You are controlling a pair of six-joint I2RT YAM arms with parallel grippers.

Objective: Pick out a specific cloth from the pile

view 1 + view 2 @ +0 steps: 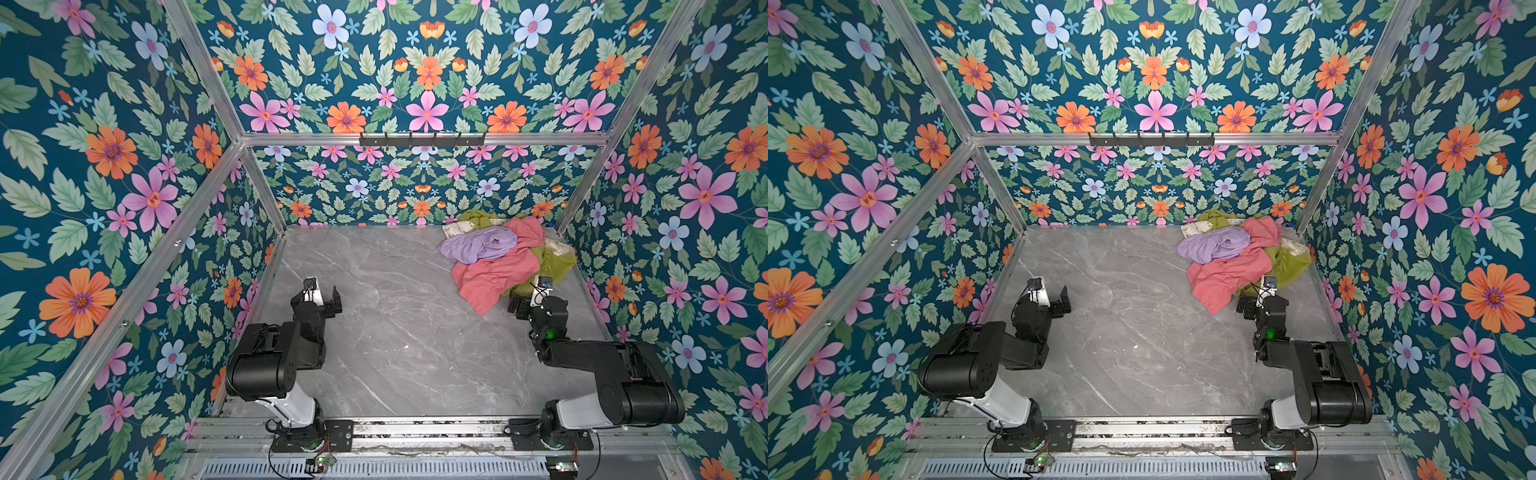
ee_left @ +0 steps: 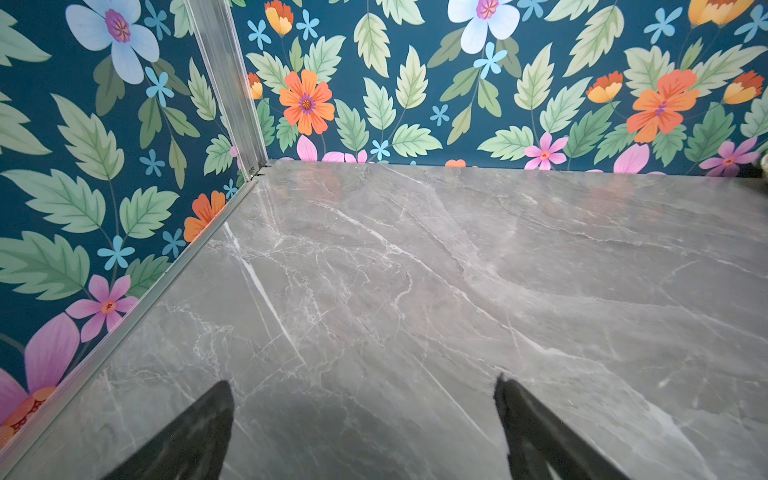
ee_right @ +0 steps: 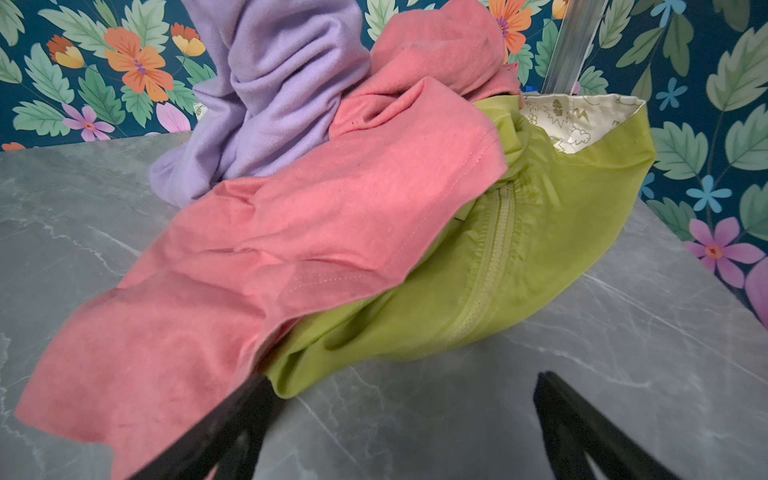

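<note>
The pile (image 1: 509,249) (image 1: 1246,249) lies in the far right corner of the marble table. The cloth (image 1: 494,278) (image 1: 1225,276) (image 3: 291,232), salmon-pink and wrinkled, drapes over the pile's front and spreads onto the table. A lilac cloth (image 1: 478,245) (image 3: 270,95) lies on top of it, and a green zippered garment (image 1: 557,262) (image 3: 561,224) is beneath. My right gripper (image 1: 519,306) (image 1: 1248,307) (image 3: 403,380) is open at the pile's near edge. One of its fingers is against the pink and green hems, with bare table between the jaws. My left gripper (image 1: 324,299) (image 1: 1054,300) (image 2: 363,384) is open over bare table at the left.
A cream patterned fabric (image 1: 455,228) (image 3: 582,120) shows at the back of the pile. Floral walls with aluminium posts (image 2: 232,83) close in the table (image 1: 395,332) on three sides. A black hook rail (image 1: 422,139) hangs on the back wall.
</note>
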